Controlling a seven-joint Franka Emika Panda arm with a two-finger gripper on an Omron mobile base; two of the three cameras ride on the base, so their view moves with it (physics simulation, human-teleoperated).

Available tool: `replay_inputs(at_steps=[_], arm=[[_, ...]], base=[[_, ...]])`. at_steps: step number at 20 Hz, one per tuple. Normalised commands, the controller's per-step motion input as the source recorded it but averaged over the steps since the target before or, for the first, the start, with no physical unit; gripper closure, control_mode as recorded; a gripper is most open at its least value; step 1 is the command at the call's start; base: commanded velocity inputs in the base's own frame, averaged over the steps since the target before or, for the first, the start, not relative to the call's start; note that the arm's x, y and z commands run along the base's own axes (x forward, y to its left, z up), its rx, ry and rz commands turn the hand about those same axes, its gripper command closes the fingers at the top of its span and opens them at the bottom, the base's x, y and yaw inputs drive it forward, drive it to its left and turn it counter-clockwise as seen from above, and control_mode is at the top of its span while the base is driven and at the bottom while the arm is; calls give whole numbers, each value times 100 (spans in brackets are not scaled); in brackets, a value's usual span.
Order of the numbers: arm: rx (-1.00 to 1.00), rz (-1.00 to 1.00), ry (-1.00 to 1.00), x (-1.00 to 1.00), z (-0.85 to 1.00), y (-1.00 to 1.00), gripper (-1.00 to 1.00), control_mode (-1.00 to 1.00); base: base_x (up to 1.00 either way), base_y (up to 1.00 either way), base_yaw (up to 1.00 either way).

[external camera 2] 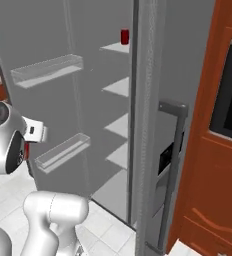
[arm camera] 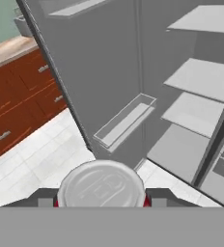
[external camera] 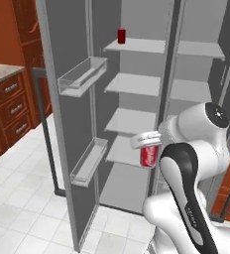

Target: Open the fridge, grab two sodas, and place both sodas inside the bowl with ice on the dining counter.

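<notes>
Fridge [external camera: 137, 99] open ahead; jaws [arm camera: 102, 202] clamped on 1 soda can [external camera: 149, 156], the other can [external camera: 121, 35] high beyond them. Swinging out could clip the door [external camera: 67, 124], loosening it.

Two red soda cans — one [external camera: 149, 156] at the gripper, one [external camera: 121, 35] on the top shelf; two clear door bins [external camera: 82, 76]; one fridge [external camera: 137, 99].

Both base cameras are looking forward from behind the arm, sharing the tall grey open fridge [external camera: 137, 99]; the hand camera is peering closely along the gripper.
</notes>
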Motion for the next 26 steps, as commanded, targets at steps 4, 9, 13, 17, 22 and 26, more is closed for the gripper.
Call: replay_inputs(at_steps=[4,9,13,17,22,26], arm=[[0,0,0,0,0,0,100,100],[0,0,0,0,0,0,100,100],[0,0,0,0,0,0,100,100],[0,0,0,0,0,0,100,100],[0,0,0,0,0,0,100,100],[0,0,0,0,0,0,100,100]], base=[[-69,-22,50],[-71,-19,52],[5,-57,48],[-25,-38,52],[-67,-17,54],[-65,12,53]])
